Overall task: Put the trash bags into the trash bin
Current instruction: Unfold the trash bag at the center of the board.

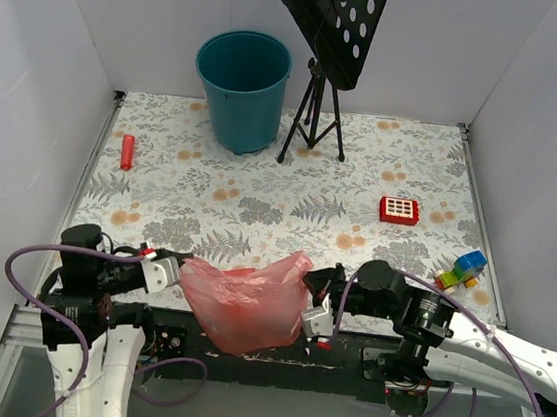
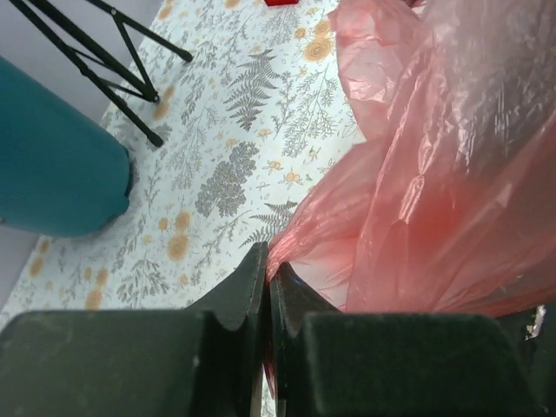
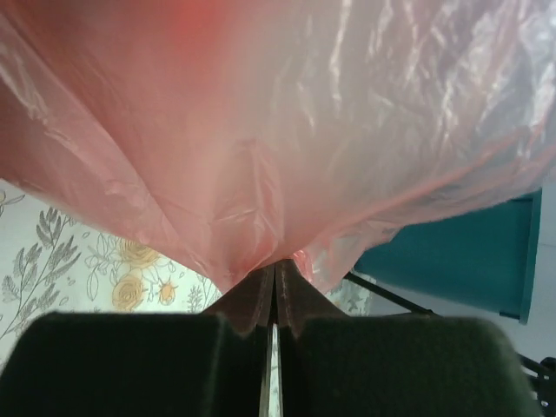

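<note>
and here's the red trash bag, stretched between the two arms at the near edge of the table, its lower part drooping over the front lip. the left tool is pinched tight on the bag's left edge, jaws pressed together with red film caught between them. the right tool does the same on the other side, jaws closed on a gathered fold, with the film billowing out beyond it. the bag looks puffed and crinkly between the two.

at the back left of the table, the teal trash bin stands upright, well apart from the bag. just to its right is a black music stand on a tripod. a small red cylinder lies by the left edge, a red square toy lies to the right, and coloured blocks sit near the right edge.
</note>
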{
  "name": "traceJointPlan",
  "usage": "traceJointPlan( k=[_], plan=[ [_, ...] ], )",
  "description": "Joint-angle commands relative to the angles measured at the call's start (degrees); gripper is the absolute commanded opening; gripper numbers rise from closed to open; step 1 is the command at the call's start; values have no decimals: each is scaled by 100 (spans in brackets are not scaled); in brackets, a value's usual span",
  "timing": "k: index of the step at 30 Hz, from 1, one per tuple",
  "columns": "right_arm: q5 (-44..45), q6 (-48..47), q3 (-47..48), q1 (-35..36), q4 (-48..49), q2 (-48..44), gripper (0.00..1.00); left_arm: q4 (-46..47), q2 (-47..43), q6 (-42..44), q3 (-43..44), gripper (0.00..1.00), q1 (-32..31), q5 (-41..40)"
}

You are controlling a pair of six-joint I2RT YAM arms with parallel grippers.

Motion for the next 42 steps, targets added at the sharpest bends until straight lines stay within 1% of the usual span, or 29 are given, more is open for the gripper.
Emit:
traceJointPlan(
  k=[1,2,3,4,5,6,8,10,12,14,16,18,20,21,22,23,26,28,30,31,33,38,39,42],
  plan=[
    [326,710,465,13,-643,-274,19,505,148,-1406,495,0,39,-412],
    [440,868,500,13,-670,-379,34,829,139,-1852,592,0,30,-587],
    [580,1087,587,13,-696,-459,45,1120,165,-2205,689,0,21,-737],
    [721,1359,762,13,-740,-503,53,1436,192,-2591,794,0,30,-904],
    [931,1614,990,22,-784,-512,58,1822,236,-2952,926,0,21,-1019],
    [985,1825,1245,4,-880,-477,60,1965,288,-3225,1066,0,30,-1098],
    [951,2020,1816,-4,-952,-311,61,2815,429,-3867,1304,0,21,-1230],
    [1047,2126,2256,-4,-541,-30,61,3248,674,-4176,1584,0,38,-1205],
    [1109,2205,2547,-22,205,365,61,3416,1008,-4308,1936,0,47,-1056],
    [1013,2485,2976,-57,873,874,61,3425,1394,-4466,2288,0,56,-976],
    [802,2809,3477,-127,991,1410,62,3434,1702,-4616,2630,0,65,-967],
    [128,3214,3987,-259,956,1972,63,3495,1984,-4914,2947,0,56,-993],
    [-575,3479,4348,-329,658,2447,66,3609,2186,-5160,3176,0,65,-1037],
    [-909,3567,4437,-330,596,2615,69,3680,2266,-5266,3281,0,56,-1055],
    [-1234,3637,4473,-330,578,2826,75,3732,2327,-5337,3343,0,65,-1090],
    [-1351,3751,4499,-330,604,2932,77,3750,2345,-5337,3405,0,65,-1099],
    [-1265,4068,4464,-338,911,2943,77,3786,2381,-5267,3519,0,65,-1116],
    [-941,4086,4377,-356,1200,2741,77,3777,2346,-5188,3502,0,65,-1125],
    [-825,4077,4429,-461,1167,2521,77,3786,2328,-5127,3467,0,65,-1125],
    [-947,4069,4507,-531,1062,2416,77,3786,2328,-5127,3458,0,65,-1125],
    [-1236,3998,4605,-593,475,2196,77,3777,2354,-5153,3484,0,65,-1143],
    [-2282,3332,4202,-593,-528,1861,77,3812,2442,-5302,3607,0,65,-1230],
    [-2405,3191,4087,-602,-591,1887,77,3821,2477,-5346,3651,0,65,-1248],
    [-2363,2980,3727,-585,-372,1949,77,3838,2512,-5425,3730,0,65,-1309]
  ],
)
